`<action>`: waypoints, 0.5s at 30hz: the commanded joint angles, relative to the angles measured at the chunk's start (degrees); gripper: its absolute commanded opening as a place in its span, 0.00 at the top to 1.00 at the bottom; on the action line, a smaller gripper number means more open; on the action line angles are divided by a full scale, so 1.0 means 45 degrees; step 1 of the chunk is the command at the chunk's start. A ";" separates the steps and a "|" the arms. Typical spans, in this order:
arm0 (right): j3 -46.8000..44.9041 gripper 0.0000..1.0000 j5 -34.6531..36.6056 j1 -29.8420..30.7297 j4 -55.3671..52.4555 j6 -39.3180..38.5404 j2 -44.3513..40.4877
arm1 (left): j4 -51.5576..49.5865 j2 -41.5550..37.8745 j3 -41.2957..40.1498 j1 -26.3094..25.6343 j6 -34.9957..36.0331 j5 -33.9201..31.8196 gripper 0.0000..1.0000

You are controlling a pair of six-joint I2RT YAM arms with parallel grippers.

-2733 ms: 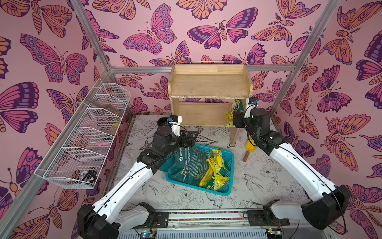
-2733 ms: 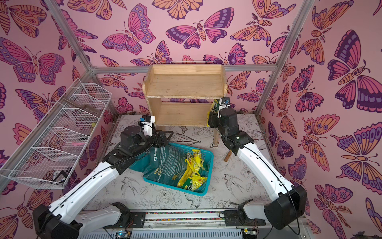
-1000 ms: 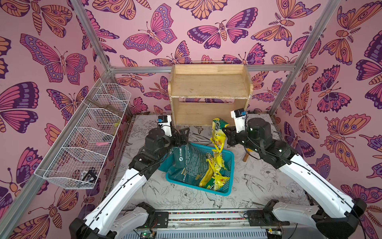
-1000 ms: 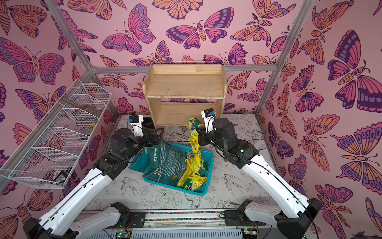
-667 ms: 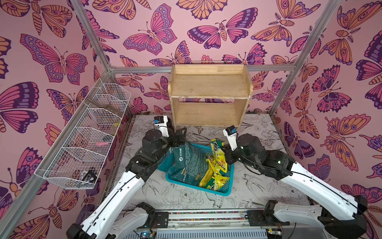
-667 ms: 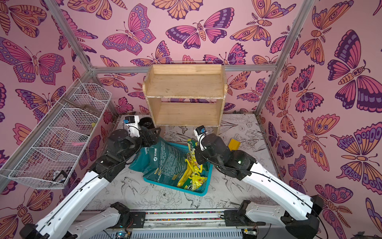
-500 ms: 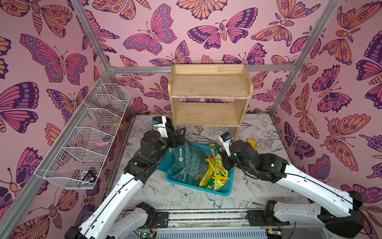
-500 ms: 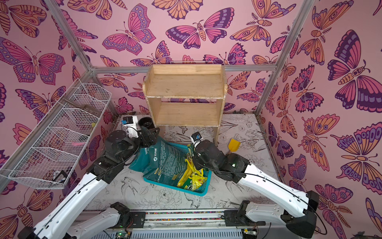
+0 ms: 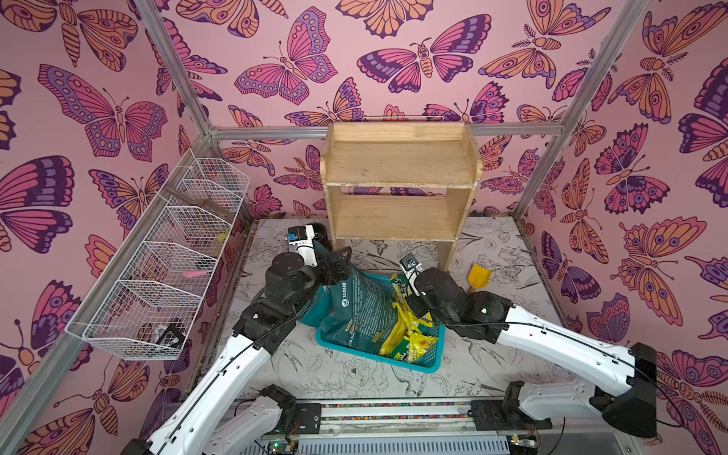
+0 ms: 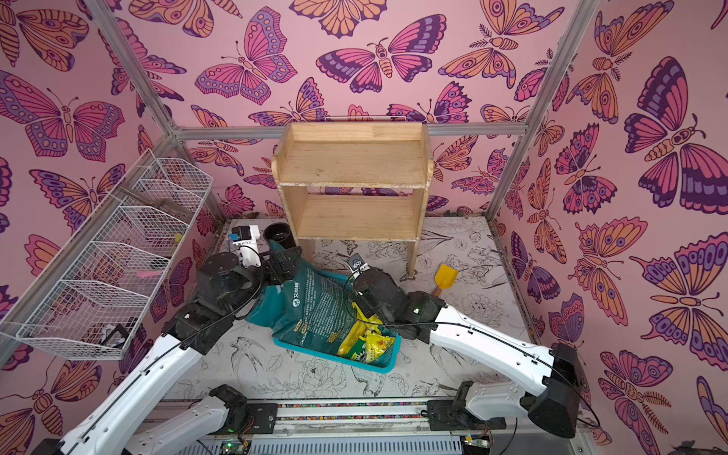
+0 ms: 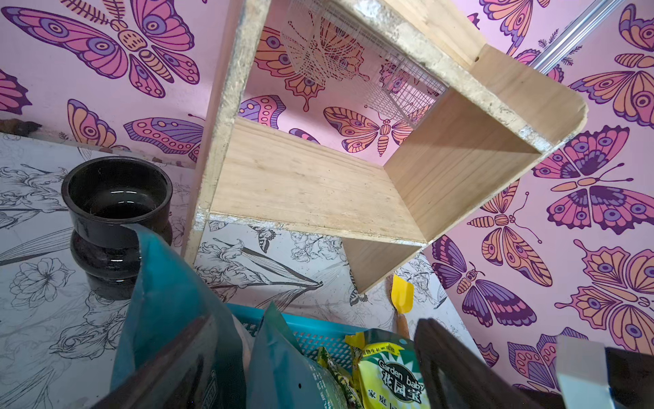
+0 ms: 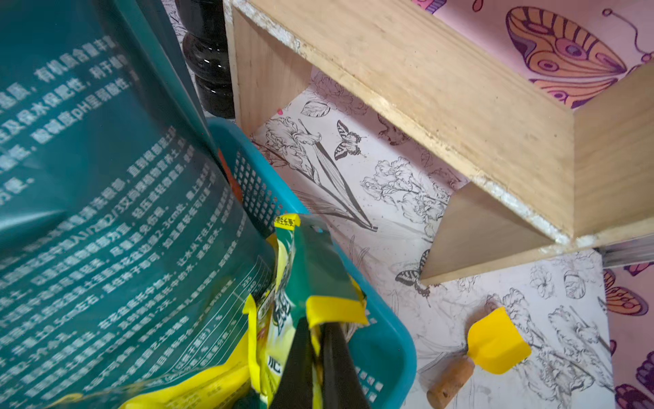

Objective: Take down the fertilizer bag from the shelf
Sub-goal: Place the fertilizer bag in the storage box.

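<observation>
The fertilizer bag [image 12: 311,269], a yellow-green pouch, hangs upright over the teal basket [image 9: 413,364] with its lower end among the other bags. My right gripper [image 12: 316,325] is shut on its yellow top edge. The left wrist view shows the pouch's printed face [image 11: 389,368]. The pale wooden shelf [image 9: 398,173] stands at the back with both tiers bare. My left gripper [image 11: 311,325] is open beside the basket's far left corner, its fingers either side of the top of a big teal bag [image 9: 362,307] that leans in the basket.
A black pot [image 10: 280,234] stands left of the shelf's leg. A yellow trowel [image 9: 478,275] lies on the floor right of the basket. A white wire rack [image 9: 165,256] runs along the left wall. More yellow bags lie in the basket's near end.
My right arm has carried the fertilizer bag from beside the shelf's right end down and forward into the basket. My left arm has drawn back slightly, still open.
</observation>
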 commanded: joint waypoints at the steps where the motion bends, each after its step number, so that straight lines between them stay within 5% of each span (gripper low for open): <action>1: 0.0691 1.00 -0.0074 -0.0360 0.1660 -0.0928 0.0088 | -0.0060 -0.0172 -0.0271 0.0054 -0.0077 -0.0150 0.06; 9: 0.1265 1.00 0.0072 -0.0420 0.1843 -0.1974 0.0137 | -0.0059 -0.0011 -0.0260 0.0054 -0.0014 -0.0217 0.06; 15: 0.0206 1.00 -0.0614 -0.0423 0.1793 -0.0781 0.0338 | -0.0007 0.0142 -0.0196 0.0054 -0.0056 -0.0169 0.06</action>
